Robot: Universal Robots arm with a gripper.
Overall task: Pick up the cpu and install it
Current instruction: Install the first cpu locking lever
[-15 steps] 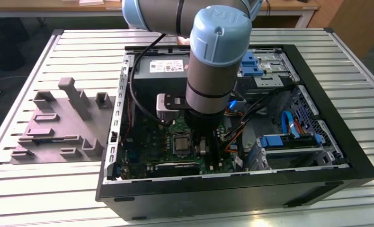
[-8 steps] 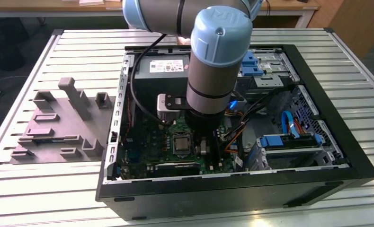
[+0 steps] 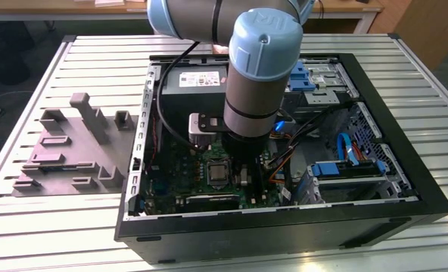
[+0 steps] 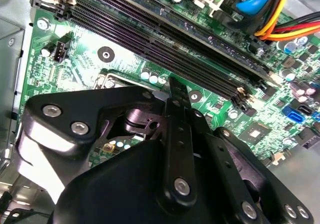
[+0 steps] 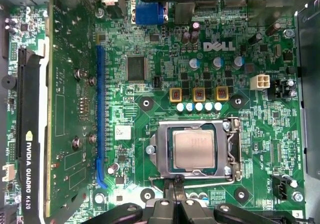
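- The cpu [image 5: 194, 150] lies flat in its socket [image 5: 197, 151] on the green motherboard [image 5: 160, 89], silvery top facing up. It is close to square, so no long axis stands out; its edges run parallel to the socket frame.
- In the first wrist view, faint print marks the chip's top, too small to make out. White lettering shows on the board and on a black card edge [image 5: 27, 149]; I leave it unread.
- In the exterior view the arm [image 3: 250, 85] stands nearly upright, reaching down into the open computer case [image 3: 405, 187] on the slatted worktop [image 3: 27, 226], over the board's middle.
- The end effector [image 5: 175, 183] hangs just beside the socket's edge, its fingertips pressed together, gripping nothing.
- A grey moulded fixture plate [image 3: 65, 153] rests on the worktop at the exterior view's left of the case.
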